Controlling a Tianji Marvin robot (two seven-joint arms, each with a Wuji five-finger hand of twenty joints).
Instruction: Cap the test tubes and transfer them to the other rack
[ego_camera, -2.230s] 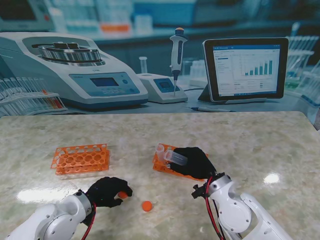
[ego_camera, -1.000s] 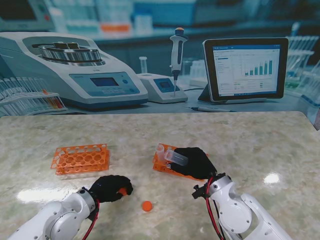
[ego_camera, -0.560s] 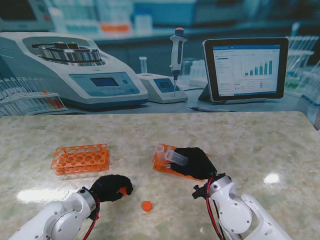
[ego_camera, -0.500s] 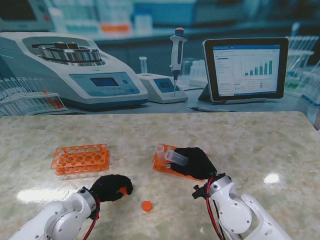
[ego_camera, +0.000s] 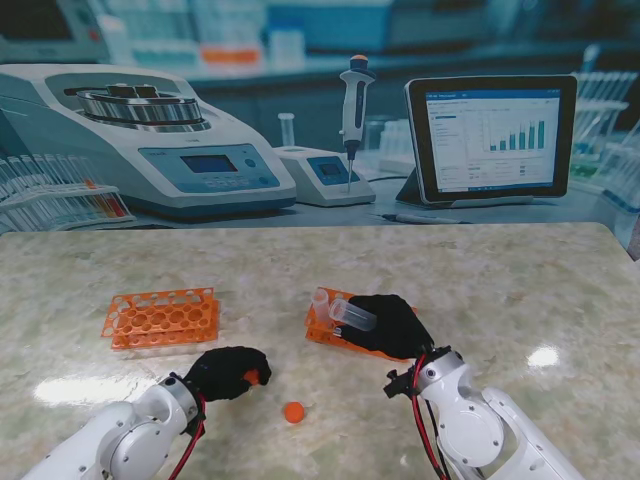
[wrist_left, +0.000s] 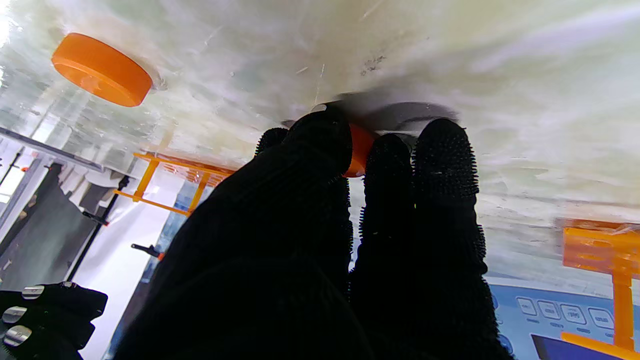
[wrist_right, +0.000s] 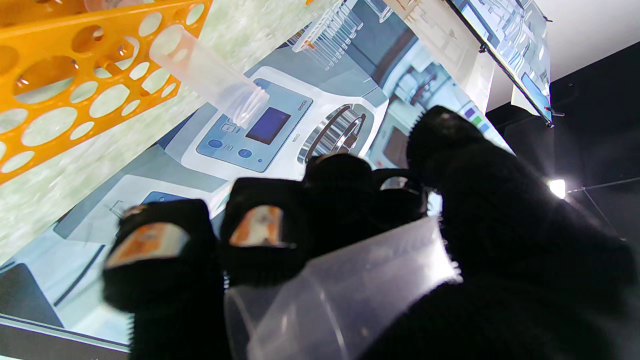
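Orange cap (ego_camera: 253, 376), small and round, sits pinched in the black-gloved left hand (ego_camera: 226, 372) low over the marble table (ego_camera: 480, 270); the wrist view shows fingertips (wrist_left: 442, 150) closed around it. A second cap (ego_camera: 293, 411) lies flat on the table just right of that hand. The right hand (ego_camera: 390, 325) grips a clear, uncapped tube (ego_camera: 352, 315) tilted over the near rack (ego_camera: 330, 330), where another tube (ego_camera: 320, 300) stands. An empty orange rack (ego_camera: 160, 317) sits far left
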